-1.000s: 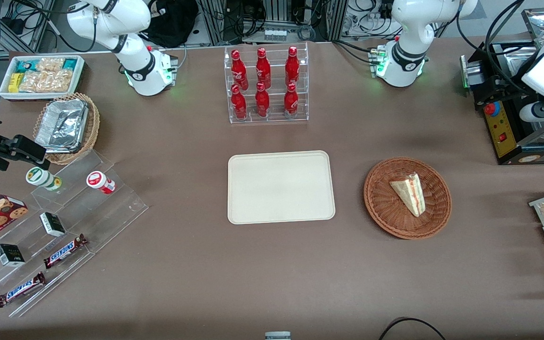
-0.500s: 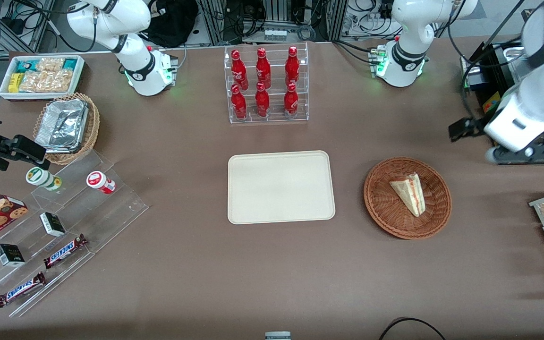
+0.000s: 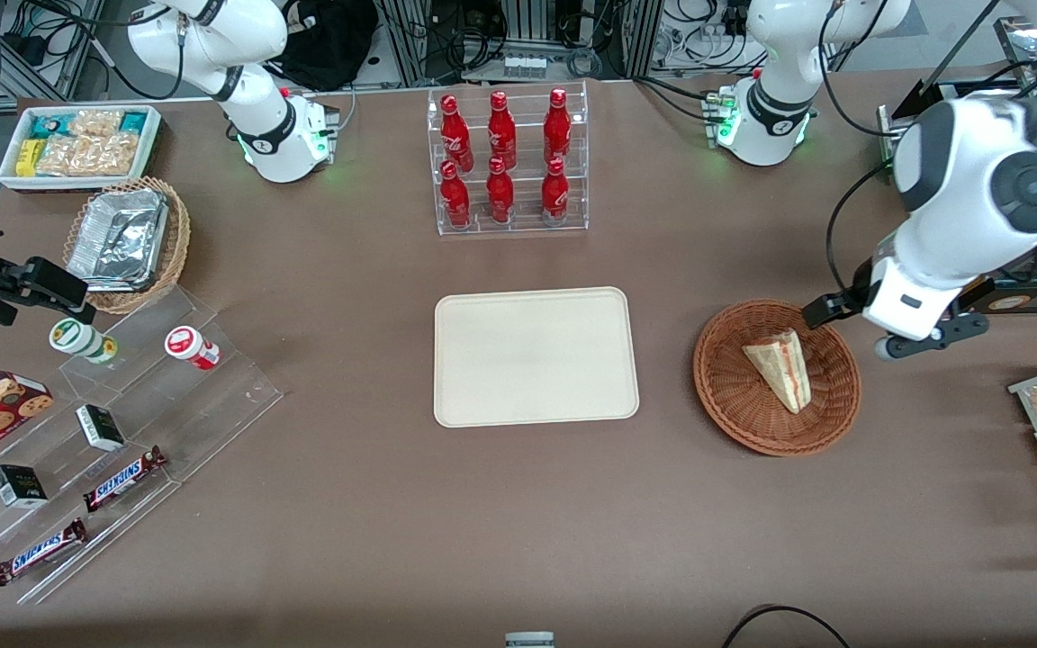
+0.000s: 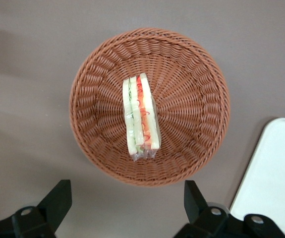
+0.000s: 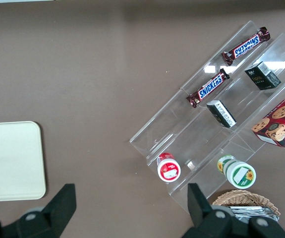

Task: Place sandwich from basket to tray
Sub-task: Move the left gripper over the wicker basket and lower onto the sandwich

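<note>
Plainly, the sandwich [image 3: 780, 368] lies in the basket [image 3: 725, 396] on the brown counter [image 3: 392, 540], its narrow tip pointing toward about five o'clock in the front view and its striped cut edge facing upward. In the left wrist view the sandwich [image 4: 141, 117] sits near the middle of the basket [image 4: 192, 69], red, orange and green layers showing. The gripper [image 3: 879, 328] hangs above the counter at roughly two o'clock from the basket's centre, just off its rim and clear of the sandwich; from the front its fingers stick out from under the wrist, and the left wrist view shows the gripper [image 4: 127, 208] spread wide with nothing between its fingers [image 4: 58, 196]. The tray [image 3: 536, 356] lies flat at about nine o'clock from the basket, apart from it and bare. A clear rack of red bottles [image 3: 505, 157] stands farther from the front camera than the tray.
</note>
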Robot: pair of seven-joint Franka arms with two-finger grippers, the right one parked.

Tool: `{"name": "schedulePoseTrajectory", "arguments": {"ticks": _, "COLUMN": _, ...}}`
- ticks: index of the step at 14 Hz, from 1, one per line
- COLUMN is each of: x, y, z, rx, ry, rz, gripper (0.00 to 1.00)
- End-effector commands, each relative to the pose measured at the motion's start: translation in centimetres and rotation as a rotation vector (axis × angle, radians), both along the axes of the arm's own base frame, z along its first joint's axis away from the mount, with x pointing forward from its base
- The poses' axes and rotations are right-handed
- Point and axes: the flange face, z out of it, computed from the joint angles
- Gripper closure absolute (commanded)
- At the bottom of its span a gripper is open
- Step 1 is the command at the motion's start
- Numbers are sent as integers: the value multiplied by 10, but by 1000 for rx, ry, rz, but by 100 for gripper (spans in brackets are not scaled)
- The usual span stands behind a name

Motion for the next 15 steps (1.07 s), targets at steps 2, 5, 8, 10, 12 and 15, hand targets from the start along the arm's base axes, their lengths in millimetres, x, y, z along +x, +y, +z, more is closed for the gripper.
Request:
{"name": "schedulePoseTrajectory", "arguments": {"ticks": 2, "x": -21, "y": 0, "z": -43, "rx": -17, "ry": -55, "rz": 106, "gripper": 0}}
{"name": "schedulePoseTrajectory", "arguments": {"ticks": 5, "x": -22, "y": -2, "z": -72, "rx": -23, "ry": -55, "rz": 106, "gripper": 0}}
{"name": "schedulePoseTrajectory", "arguments": {"ticks": 8, "x": -18, "y": -1, "z": -96, "rx": -30, "ry": -42, "rz": 111, "gripper": 0}}
{"name": "schedulePoseTrajectory", "arguments": {"ticks": 10, "x": -12, "y": -3, "z": -116, "rx": -42, "ry": -54, "rz": 118, "gripper": 0}}
{"name": "schedulePoseTrajectory", "arguments": {"ticks": 12, "x": -10, "y": -7, "z": -131, "rx": -47, "ry": -52, "rz": 112, "gripper": 0}}
{"name": "schedulePoseTrajectory", "arguments": {"ticks": 15, "x": -9, "y": -8, "z": -152, "rx": -54, "ry": -44, "rz": 113, "gripper": 0}}
